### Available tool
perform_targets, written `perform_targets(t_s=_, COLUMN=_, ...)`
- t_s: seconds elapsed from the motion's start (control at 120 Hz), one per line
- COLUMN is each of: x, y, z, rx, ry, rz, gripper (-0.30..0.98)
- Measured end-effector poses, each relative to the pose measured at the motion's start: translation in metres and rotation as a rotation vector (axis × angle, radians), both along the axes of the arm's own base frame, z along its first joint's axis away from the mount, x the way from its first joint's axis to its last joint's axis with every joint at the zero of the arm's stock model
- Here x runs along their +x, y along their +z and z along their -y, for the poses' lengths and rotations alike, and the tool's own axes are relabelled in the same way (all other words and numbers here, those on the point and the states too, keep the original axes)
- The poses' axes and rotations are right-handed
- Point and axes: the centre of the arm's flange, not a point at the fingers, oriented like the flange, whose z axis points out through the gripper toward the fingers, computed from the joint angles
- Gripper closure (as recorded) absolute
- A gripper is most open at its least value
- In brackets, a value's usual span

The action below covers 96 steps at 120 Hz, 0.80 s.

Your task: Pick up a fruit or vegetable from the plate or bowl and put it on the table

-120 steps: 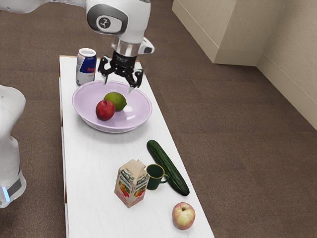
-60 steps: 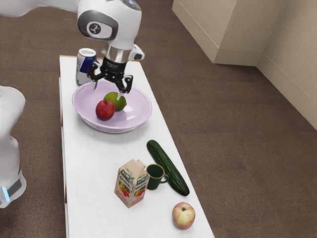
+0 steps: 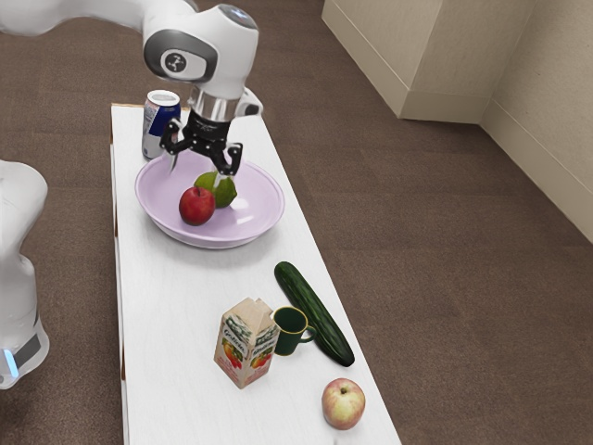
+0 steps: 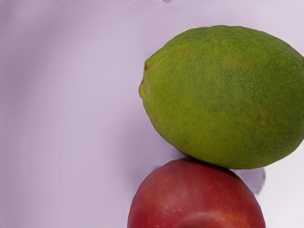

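My gripper (image 3: pixel 197 173) is open above the back part of the lilac bowl (image 3: pixel 255 221), its fingers wide apart. One fingertip overlaps the green lime (image 3: pixel 220 193) in the exterior view; whether they touch I cannot tell. A red apple (image 3: pixel 196 207) lies against the lime inside the bowl. In the wrist view the lime (image 4: pixel 223 95) lies beside the red apple (image 4: pixel 197 199), with the bowl's lilac surface (image 4: pixel 71 118) around them.
On the white table (image 3: pixel 176 324) a can (image 3: pixel 160 130) stands behind the bowl. Toward the exterior view's bottom are a cucumber (image 3: pixel 313 311), a green mug (image 3: pixel 289 336), a juice carton (image 3: pixel 245 343) and a yellow-red apple (image 3: pixel 344 404).
My open gripper has moved toward the exterior view's left and slightly down, from above the bowl's back right to near the lime. The fruits and the bowl have stayed in place.
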Motion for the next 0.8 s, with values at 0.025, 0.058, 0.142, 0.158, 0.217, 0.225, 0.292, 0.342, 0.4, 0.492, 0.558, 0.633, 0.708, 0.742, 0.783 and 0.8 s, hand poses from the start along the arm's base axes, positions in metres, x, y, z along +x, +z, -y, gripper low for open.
perform_targets(t_s=0.025, x=0.001, y=0.000, z=-0.001, rx=0.003, ry=-0.002, rz=0.004, gripper=0.00)
perform_targets(t_s=0.058, x=0.001, y=0.000, z=-0.001, rx=0.007, ry=-0.007, rz=0.011, gripper=0.00)
perform_targets(t_s=0.142, x=0.004, y=0.001, z=-0.001, rx=0.013, ry=-0.023, rz=0.026, gripper=0.00)
perform_targets(t_s=0.158, x=0.004, y=0.001, z=0.000, rx=0.013, ry=-0.027, rz=0.028, gripper=0.00)
perform_targets(t_s=0.217, x=0.004, y=-0.004, z=0.002, rx=0.015, ry=-0.041, rz=0.028, gripper=0.00)
perform_targets(t_s=0.225, x=0.005, y=-0.004, z=0.002, rx=0.014, ry=-0.042, rz=0.028, gripper=0.00)
perform_targets(t_s=0.292, x=0.004, y=-0.009, z=0.004, rx=0.014, ry=-0.055, rz=0.028, gripper=0.00)
perform_targets(t_s=0.342, x=0.004, y=-0.011, z=0.005, rx=0.013, ry=-0.062, rz=0.029, gripper=0.00)
perform_targets(t_s=0.4, x=0.005, y=-0.012, z=0.005, rx=0.013, ry=-0.069, rz=0.031, gripper=0.00)
perform_targets(t_s=0.492, x=0.004, y=-0.016, z=0.007, rx=0.012, ry=-0.080, rz=0.029, gripper=0.00)
perform_targets(t_s=0.558, x=0.004, y=-0.021, z=0.008, rx=0.010, ry=-0.088, rz=0.025, gripper=0.00)
perform_targets(t_s=0.633, x=0.003, y=-0.025, z=0.010, rx=0.008, ry=-0.096, rz=0.022, gripper=0.00)
perform_targets(t_s=0.708, x=0.003, y=-0.028, z=0.011, rx=0.007, ry=-0.102, rz=0.022, gripper=0.00)
perform_targets(t_s=0.742, x=0.003, y=-0.029, z=0.011, rx=0.007, ry=-0.104, rz=0.023, gripper=0.00)
perform_targets(t_s=0.783, x=0.003, y=-0.029, z=0.011, rx=0.007, ry=-0.107, rz=0.024, gripper=0.00)
perform_targets(t_s=0.8, x=0.003, y=-0.030, z=0.011, rx=0.006, ry=-0.108, rz=0.024, gripper=0.00)
